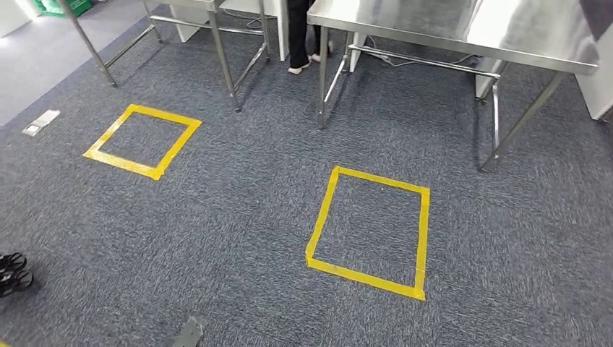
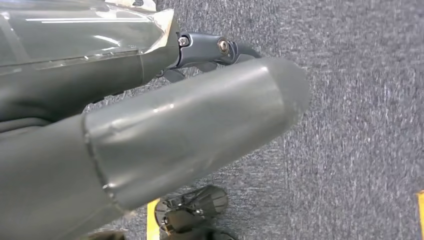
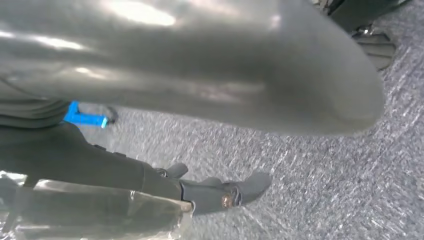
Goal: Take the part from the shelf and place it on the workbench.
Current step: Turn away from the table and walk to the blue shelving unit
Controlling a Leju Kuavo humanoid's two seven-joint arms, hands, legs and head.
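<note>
Grey carpet [image 1: 238,217] marked by two yellow tape squares [image 1: 369,231], steel workbench [image 1: 463,29] cut off at frame top, left hand [image 2: 190,135] and right hand [image 3: 200,70] seen close, grip unclear, part not made out.

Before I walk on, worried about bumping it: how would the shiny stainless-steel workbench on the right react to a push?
Steel workbench: probably rigid, given its cross-braced legs. Likely drags rather than slides on the grey carpet. Its broad top suggests tipping is unlikely.
</note>
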